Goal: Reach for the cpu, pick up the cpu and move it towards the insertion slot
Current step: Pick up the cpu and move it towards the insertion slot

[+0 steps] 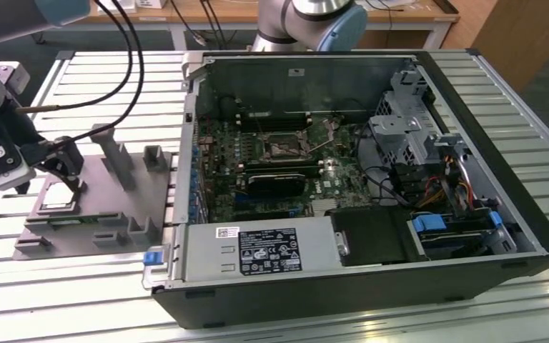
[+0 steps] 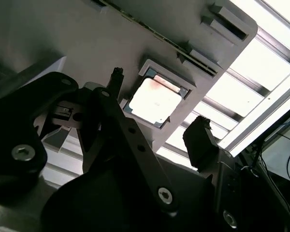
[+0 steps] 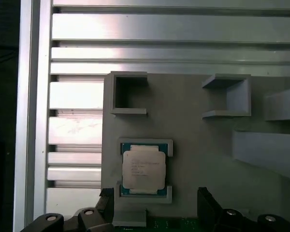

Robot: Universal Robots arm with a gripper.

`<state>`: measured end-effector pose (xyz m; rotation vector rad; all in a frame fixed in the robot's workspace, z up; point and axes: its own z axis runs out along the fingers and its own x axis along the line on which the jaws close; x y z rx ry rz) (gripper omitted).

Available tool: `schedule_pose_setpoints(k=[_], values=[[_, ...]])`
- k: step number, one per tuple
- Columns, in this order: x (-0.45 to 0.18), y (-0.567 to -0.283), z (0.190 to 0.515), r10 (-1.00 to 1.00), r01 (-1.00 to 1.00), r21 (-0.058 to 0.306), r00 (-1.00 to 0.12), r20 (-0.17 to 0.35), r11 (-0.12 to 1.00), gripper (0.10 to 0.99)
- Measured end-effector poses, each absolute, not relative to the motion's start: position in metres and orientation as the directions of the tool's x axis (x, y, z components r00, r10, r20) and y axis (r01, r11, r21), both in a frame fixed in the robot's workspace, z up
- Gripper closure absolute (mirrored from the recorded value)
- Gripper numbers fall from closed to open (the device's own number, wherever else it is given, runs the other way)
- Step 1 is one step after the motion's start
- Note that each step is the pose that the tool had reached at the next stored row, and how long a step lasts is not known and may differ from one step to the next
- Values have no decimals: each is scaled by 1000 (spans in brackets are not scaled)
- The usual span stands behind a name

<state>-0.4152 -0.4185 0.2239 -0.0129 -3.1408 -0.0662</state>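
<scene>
My gripper (image 1: 68,180) hangs just above the grey plate (image 1: 126,207), jaws open and holding nothing. The cpu (image 3: 143,168) lies flat in a raised nest on that plate, silver top up. In the second wrist view my black fingers (image 2: 200,140) stand either side of the cpu (image 2: 154,101), not clamped on it. The slot (image 1: 282,148) sits inside the open case (image 1: 351,289), just beside the plate on the exterior view's right.
</scene>
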Motion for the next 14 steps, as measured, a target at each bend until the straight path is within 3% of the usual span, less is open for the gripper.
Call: schedule_pose_setpoints(k=[14], values=[[-416,-416,205,25,25,45,-1000,-3,999,310]])
